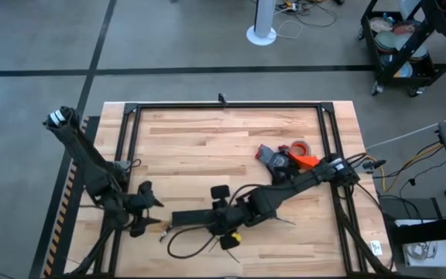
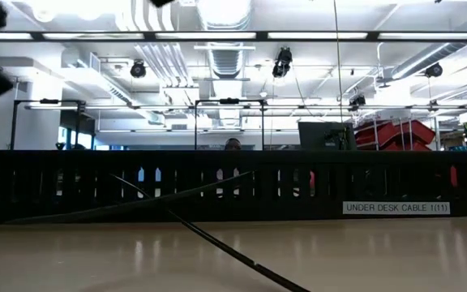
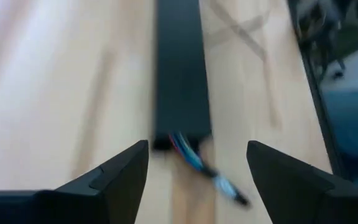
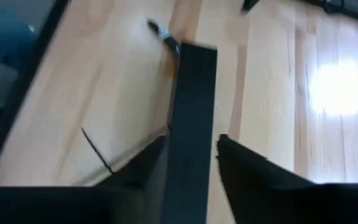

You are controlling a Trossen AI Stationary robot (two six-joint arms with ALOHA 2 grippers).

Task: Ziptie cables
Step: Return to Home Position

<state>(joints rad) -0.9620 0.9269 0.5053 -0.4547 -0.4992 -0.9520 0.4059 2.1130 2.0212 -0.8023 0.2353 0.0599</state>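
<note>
Cables (image 3: 194,158) exit duct (image 2: 217,185) labelled "UNDER DESK CABLE 1(11)".

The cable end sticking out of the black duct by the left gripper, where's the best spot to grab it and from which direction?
Probably the short stretch of cables just past the duct mouth, before the dark tip. The left gripper, open, already straddles it, so coming straight down with the fingers across the wires looks best. The right gripper is closed on the duct.
</note>
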